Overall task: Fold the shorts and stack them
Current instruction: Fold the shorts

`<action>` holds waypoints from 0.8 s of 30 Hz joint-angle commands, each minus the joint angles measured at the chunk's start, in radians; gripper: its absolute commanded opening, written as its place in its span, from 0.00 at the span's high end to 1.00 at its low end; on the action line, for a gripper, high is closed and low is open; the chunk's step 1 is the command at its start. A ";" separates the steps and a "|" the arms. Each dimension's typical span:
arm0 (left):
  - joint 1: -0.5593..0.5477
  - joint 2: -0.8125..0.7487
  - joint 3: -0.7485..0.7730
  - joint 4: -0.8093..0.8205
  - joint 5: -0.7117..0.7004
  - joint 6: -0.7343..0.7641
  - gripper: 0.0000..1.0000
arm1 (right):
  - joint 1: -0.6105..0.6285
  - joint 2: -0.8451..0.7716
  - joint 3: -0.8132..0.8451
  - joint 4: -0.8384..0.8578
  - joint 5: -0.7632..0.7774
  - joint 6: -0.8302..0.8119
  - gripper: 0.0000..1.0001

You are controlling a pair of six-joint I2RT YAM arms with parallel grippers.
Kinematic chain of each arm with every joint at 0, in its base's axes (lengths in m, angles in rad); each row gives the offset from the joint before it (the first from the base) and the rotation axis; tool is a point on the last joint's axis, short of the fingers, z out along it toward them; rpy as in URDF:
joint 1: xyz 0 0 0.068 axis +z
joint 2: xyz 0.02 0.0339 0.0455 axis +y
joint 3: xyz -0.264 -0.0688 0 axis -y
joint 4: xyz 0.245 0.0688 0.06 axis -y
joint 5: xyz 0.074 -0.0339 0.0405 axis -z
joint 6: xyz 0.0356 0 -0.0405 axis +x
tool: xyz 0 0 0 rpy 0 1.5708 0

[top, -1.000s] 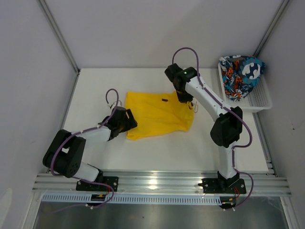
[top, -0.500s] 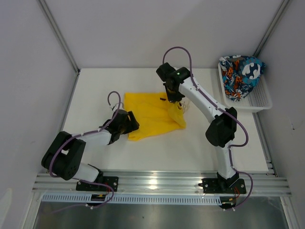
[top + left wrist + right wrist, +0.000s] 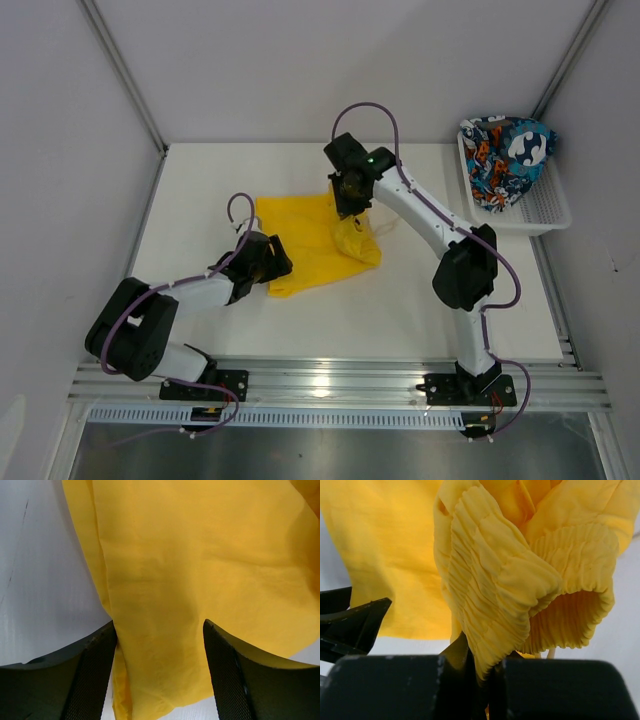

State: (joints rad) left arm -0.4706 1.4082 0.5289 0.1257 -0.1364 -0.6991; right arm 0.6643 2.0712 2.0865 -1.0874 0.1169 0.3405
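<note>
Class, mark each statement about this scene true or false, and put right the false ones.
1. The right gripper is shut on the elastic waistband of the yellow shorts. True.
2. The left gripper is shut on the yellow shorts. False: its jaws stand open over the cloth.
3. The printed shorts lie in the white basket. True.
4. The yellow shorts are stacked on the printed shorts. False: they are on the table, apart from the basket.
</note>
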 commanded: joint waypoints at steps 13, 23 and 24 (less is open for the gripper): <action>-0.010 -0.011 -0.009 -0.038 -0.022 0.015 0.28 | 0.073 -0.071 -0.186 0.291 -0.184 0.018 0.98; -0.010 -0.014 -0.009 -0.055 -0.028 0.021 0.29 | 0.095 0.009 -0.152 0.273 -0.120 0.017 1.00; -0.010 -0.018 -0.009 -0.060 -0.032 0.023 0.29 | 0.080 -0.006 -0.152 0.264 -0.117 -0.001 1.00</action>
State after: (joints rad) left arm -0.4728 1.4063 0.5289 0.1173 -0.1520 -0.6968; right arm 0.7677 2.0945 1.8988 -0.8318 -0.0158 0.3473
